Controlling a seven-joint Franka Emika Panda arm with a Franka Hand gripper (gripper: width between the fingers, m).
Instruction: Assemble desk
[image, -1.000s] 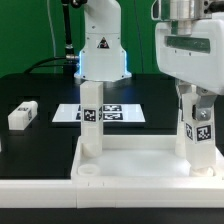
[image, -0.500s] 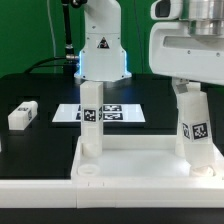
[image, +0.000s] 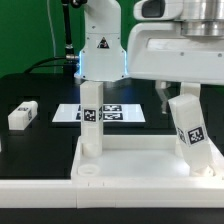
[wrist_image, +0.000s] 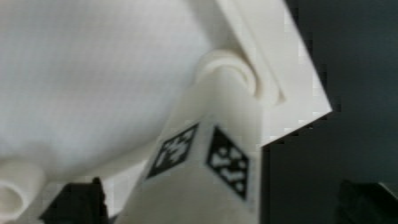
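Three legs stand in the white desk top (image: 135, 165) at the front of the black table (image: 30, 145): the upright leg (image: 90, 125) on the exterior view's left, the tilted leg (image: 190, 130) on its right, and another upright leg behind the tilted one. The gripper (wrist_image: 222, 205) hangs over the tilted leg, jaws spread wide, gripping nothing. A fourth leg (image: 22, 115) lies loose, well apart; the marker board (image: 118, 113) lies behind.
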